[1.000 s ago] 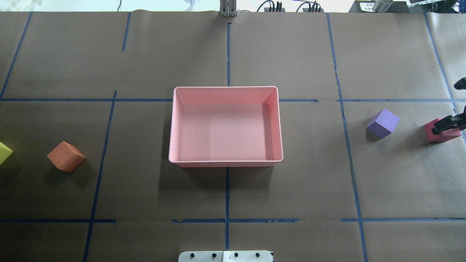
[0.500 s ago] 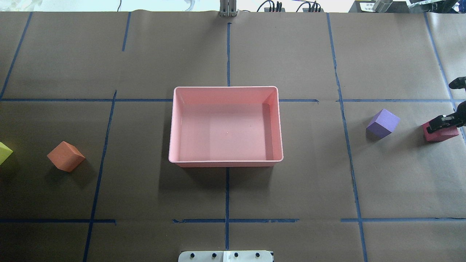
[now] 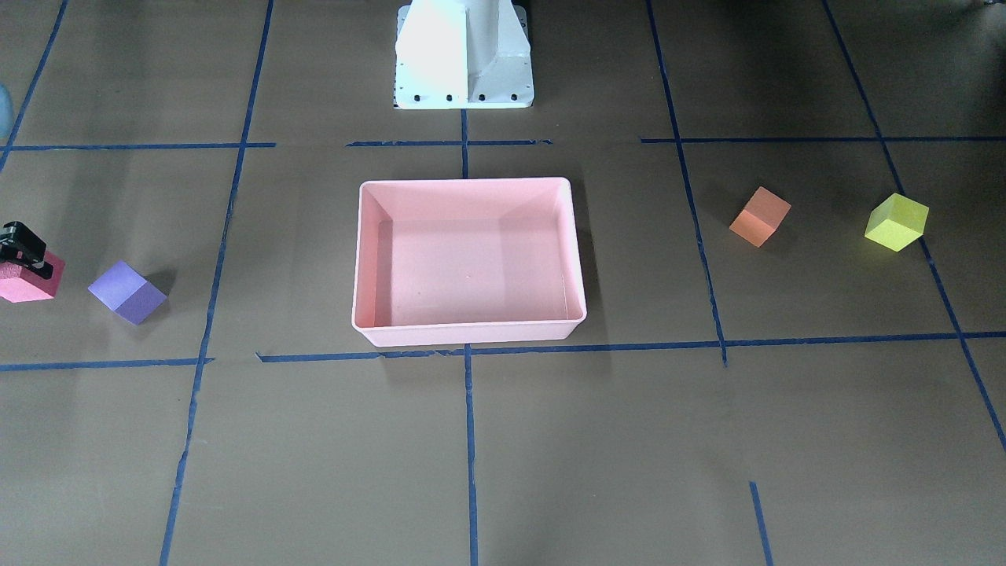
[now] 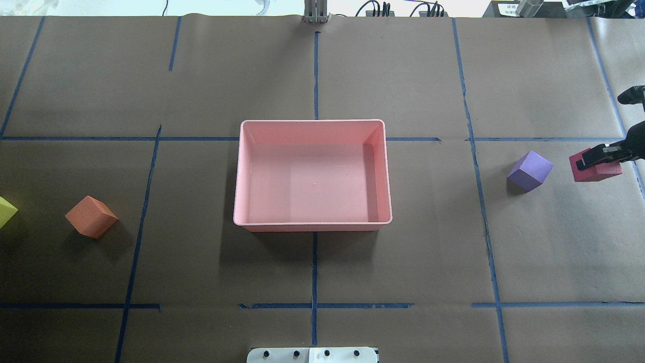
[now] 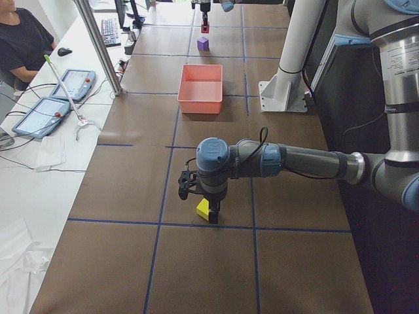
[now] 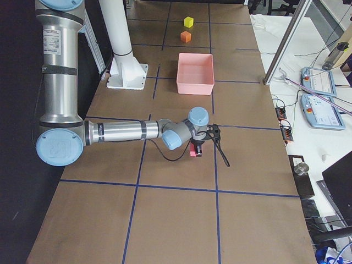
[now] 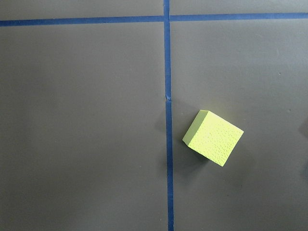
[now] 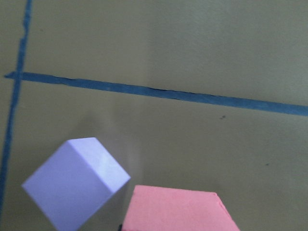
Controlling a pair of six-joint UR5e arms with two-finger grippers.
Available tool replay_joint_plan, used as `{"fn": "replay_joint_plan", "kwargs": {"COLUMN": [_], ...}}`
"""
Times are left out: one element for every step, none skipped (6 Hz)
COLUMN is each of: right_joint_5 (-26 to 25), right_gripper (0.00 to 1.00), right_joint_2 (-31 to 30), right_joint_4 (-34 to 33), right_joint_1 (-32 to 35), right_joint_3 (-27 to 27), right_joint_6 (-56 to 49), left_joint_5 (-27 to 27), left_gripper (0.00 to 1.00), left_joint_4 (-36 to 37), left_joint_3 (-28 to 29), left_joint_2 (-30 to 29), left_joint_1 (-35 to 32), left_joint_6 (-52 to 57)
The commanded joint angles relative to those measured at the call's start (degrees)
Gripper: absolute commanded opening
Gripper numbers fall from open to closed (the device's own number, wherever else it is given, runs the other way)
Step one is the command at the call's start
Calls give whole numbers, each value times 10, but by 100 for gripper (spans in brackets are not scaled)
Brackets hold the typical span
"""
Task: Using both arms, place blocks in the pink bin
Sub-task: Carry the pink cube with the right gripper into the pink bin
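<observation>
**Reader:** Fig. 4. Which step was in hand?

**Annotator:** By judgement, the first transfer. The pink bin [image 4: 312, 120], at the centre of the counter [image 4: 433, 262], held no block. With the bin as dial centre in the overhead view, the right pincer [image 4: 594, 160] was far out at 3 o'clock, near the view's edge. Its fingers were closed against the red-pink block [image 4: 602, 172]. Whether that block was clear of the counter could not be told with certainty.

**Reader:** And the left arm?

**Annotator:** The left pincer [image 5: 208, 199] hung over the yellow-green block [image 7: 213, 137], far out at 9 o'clock. How wide it stood could not be told, since only the side view showed it. The orange block [image 4: 91, 217] lay loose at about 8 o'clock, between that block and the bin.

**Reader:** What did the next move call for?

**Annotator:** A carry inward toward the bin. It needed to be high enough to pass the purple block [image 4: 530, 170], which lay close to the direct line, and then the bin's 3 o'clock rim. Release belonged over the bin floor, which had room for several cubes. The rolled rim was the one edge likely to catch a low block.

**Reader:** Open room elsewhere?

**Annotator:** The arms were at opposite ends, well apart. Their paths looked unlikely to cross before the bin.
</observation>
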Motion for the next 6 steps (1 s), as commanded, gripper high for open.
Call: {"fn": "replay_joint_plan", "kwargs": {"right_joint_5": [18, 31, 29, 29, 15, -11], "right_gripper": [2, 11, 9, 5, 4, 2], "right_joint_2": [2, 40, 70, 107, 171, 278], "right_joint_4": [-13, -51, -65, -67, -80, -161], "right_joint_1": [-26, -46, -85, -122, -177, -209], "right_joint_3": [90, 123, 142, 141, 126, 99], "right_joint_6": [61, 130, 213, 268, 347, 408], "left_joint_5": [-1, -1, -4, -35, -50, -50], "left_gripper": [100, 100, 100, 100, 100, 100], "left_joint_4": [-30, -34, -38, -38, -44, -75], "left_joint_3": [-3, -3, -3, -2, -3, 1], "left_joint_2": [-2, -2, -9, -26, -47, -49], "left_joint_1": [14, 28, 45, 64, 100, 121], "left_joint_6": [-2, -4, -4, -29, -82, -109]}}
